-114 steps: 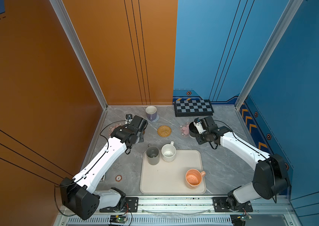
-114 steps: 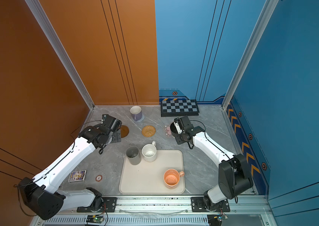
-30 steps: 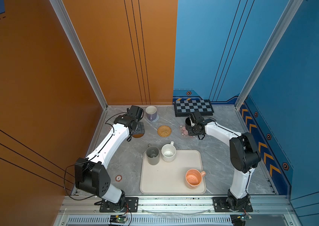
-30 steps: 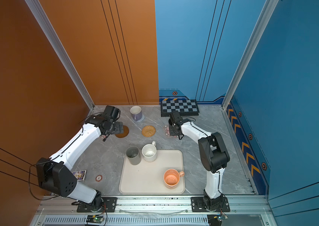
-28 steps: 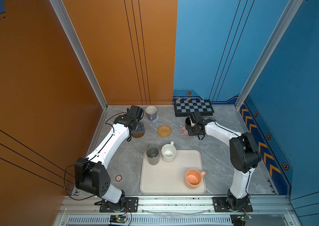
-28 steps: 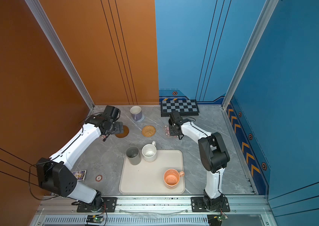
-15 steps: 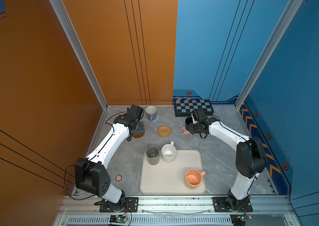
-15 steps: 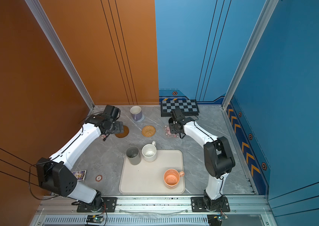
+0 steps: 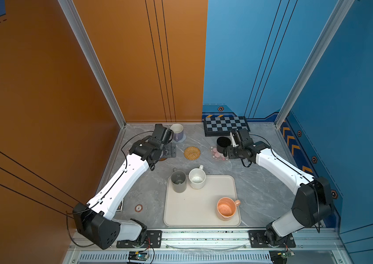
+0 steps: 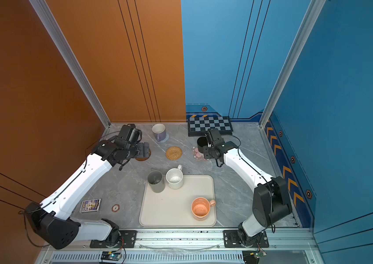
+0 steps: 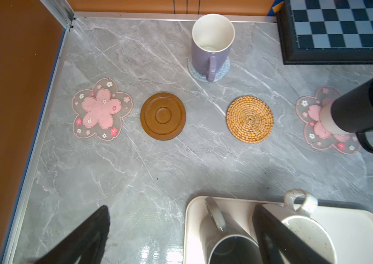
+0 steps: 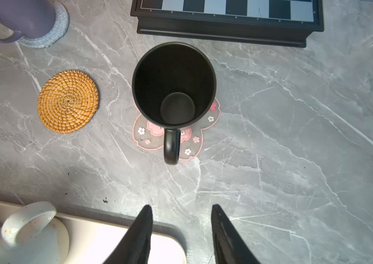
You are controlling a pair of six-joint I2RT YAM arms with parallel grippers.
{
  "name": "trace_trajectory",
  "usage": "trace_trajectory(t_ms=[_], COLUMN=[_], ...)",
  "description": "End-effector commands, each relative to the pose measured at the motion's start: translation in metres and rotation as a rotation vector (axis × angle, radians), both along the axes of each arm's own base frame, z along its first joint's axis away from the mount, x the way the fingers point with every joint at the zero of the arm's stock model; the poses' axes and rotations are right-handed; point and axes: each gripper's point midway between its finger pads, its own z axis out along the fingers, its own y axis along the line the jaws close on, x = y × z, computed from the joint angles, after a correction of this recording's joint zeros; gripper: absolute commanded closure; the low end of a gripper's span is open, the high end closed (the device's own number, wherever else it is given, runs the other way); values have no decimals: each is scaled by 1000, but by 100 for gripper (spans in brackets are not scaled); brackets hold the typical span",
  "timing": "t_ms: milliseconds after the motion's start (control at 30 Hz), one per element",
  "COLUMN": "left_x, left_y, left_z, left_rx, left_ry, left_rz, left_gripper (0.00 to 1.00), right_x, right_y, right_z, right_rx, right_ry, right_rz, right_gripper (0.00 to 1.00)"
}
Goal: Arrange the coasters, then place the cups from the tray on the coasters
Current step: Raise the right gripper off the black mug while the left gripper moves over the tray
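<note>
Left fingers [image 11: 87, 240] wide, right fingers [image 12: 141, 240] part-open, both empty — speckled white mug [image 9: 197, 179] on the tray [image 9: 199, 205] looks stiff, slick, breakable; pinch its handle.

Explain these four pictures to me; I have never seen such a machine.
A robotic left arm and right arm reach over a grey table. Two pictures look down from overhead; two come from cameras on the wrists. Their clamps, the left end effector and right end effector, are open, holding nothing. The black mug stands on a pink-flower coaster, the lavender mug on a knitted coaster. The rattan coaster, brown coaster and second flower coaster lie bare. The grey mug, speckled mug and peach mug stand on the cream tray.
</note>
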Motion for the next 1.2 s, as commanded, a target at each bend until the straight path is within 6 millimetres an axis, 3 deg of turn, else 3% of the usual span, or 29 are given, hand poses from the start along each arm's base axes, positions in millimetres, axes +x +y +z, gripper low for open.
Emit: trace_trajectory(t_ms=[0,333,633,833,1167], left_x=[-12,-48,-83,-106,-129], left_y=[-19,-70,-99,-116,-135], left_z=[1,-3,-19,-30,-44], left_rx=[-24,-29,-11,15,23], left_ry=[18,20,39,55,89], left_rz=[-65,-213,-288,-350,-404], left_gripper=[2,2,2,2,2], right_x=[-19,-60,-106,-136,-160], right_y=[-9,-29,-46,-46,-45], right_z=[12,33,27,23,12], right_rx=[-38,-23,-7,6,35], right_ry=[-11,-48,-12,17,55], right_rz=[9,-29,-43,-13,-18], right_gripper=[54,53,53,53,52])
